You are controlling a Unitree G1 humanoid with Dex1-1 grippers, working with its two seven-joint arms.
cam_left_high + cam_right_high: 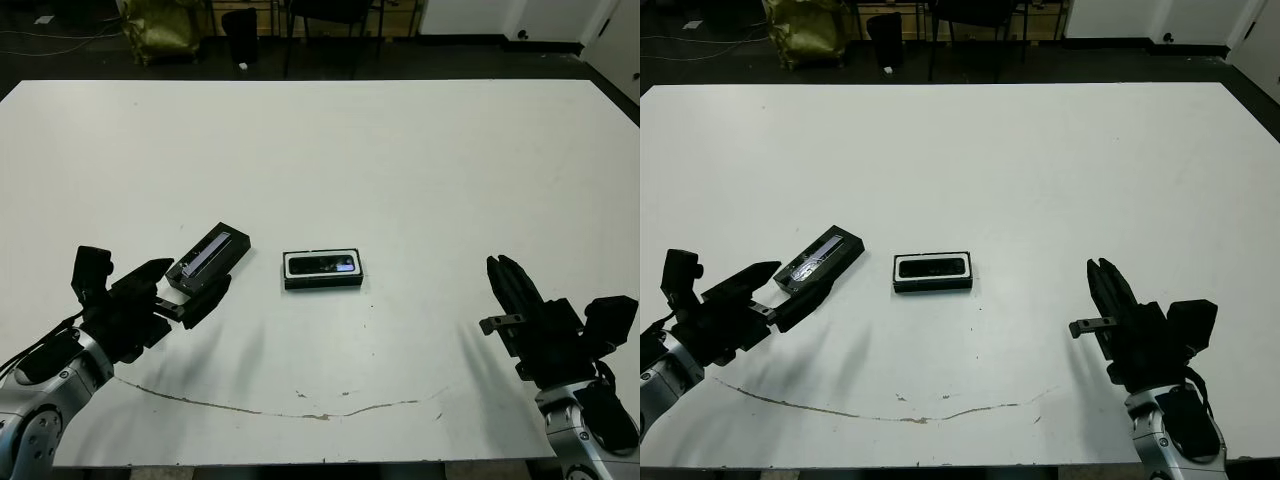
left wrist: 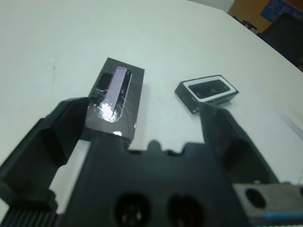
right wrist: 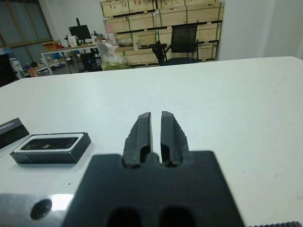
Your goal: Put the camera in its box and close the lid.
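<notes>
one spread left end effector [image 1: 175, 287] around the lid's [image 1: 208, 257] near end

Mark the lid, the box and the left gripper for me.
lid [image 1: 209, 255]: left eye view, on its grey stripe.
box [image 1: 322, 282]: left eye view, on its near black wall.
left gripper [image 1: 190, 281]: left eye view, midway between its open fingertips, at the lid's near end.

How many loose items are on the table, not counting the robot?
3. The lid lies between the open left gripper's fingertips; the box sits mid-table with the camera inside it. The shut right gripper is apart. Nothing seems hidden.
</notes>
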